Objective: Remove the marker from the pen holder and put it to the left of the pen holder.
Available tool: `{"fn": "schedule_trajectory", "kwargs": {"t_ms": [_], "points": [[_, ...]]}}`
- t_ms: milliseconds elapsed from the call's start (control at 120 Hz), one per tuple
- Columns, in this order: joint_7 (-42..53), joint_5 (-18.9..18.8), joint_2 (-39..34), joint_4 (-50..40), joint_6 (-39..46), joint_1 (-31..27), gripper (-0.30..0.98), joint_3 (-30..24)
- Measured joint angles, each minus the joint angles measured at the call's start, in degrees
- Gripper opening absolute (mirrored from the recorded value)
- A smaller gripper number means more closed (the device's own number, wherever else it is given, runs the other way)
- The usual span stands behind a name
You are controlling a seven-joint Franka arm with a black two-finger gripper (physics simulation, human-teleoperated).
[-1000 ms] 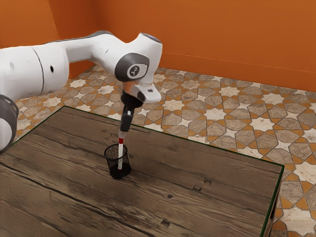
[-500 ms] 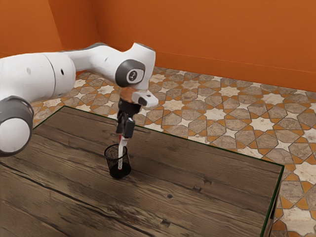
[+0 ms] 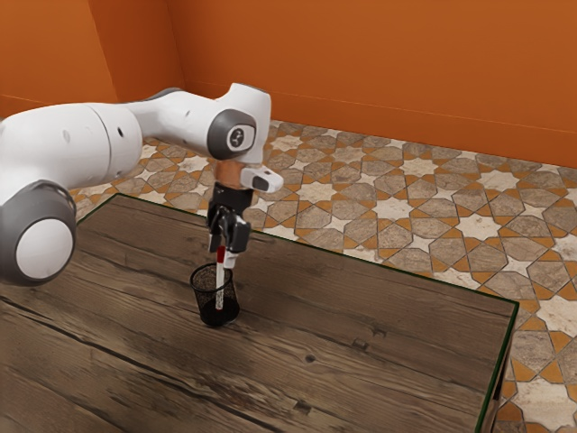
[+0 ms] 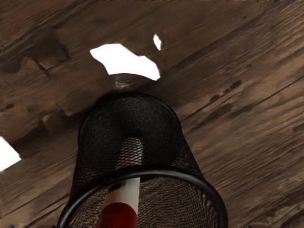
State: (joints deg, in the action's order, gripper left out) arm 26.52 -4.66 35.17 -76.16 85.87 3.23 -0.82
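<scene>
Black two-finger gripper (image 3: 223, 256), pointing down, its fingers spread apart with the top of a marker between them; I see no pinch on it. The marker (image 3: 220, 280) stands in a black mesh pen holder (image 3: 200, 290), its red end (image 4: 117, 217) upward and poking above the rim. Around them is a wooden table (image 3: 361, 370); beyond, a patterned tile floor (image 3: 406, 216) and an orange wall (image 3: 379, 63).

The marker looks light, stiff and perhaps slick; I judge the red end the place to grip, followed by a straight lift, since the light holder could tip if dragged.

From the side, the exterior view gives the fingers' spacing. The wrist view gives the open rim and the marker's slant inside, plus bright white patches (image 4: 124, 61) on the wood.
</scene>
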Motion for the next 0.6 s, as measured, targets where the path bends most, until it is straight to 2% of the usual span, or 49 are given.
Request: {"fn": "schedule_trajectory", "kwargs": {"t_ms": [308, 475, 600], "points": [[-2.4, 0.2, 0.0, 0.1, 0.0, 0.1, 0.06, 0.1], [-3.3, 0.3, -0.6, 0.0, 0.2, -0.1, -0.04, 0.0], [-3.7, 0.3, -5.0, -2.1, 0.3, -1.1, -0.07, 0.1]]}}
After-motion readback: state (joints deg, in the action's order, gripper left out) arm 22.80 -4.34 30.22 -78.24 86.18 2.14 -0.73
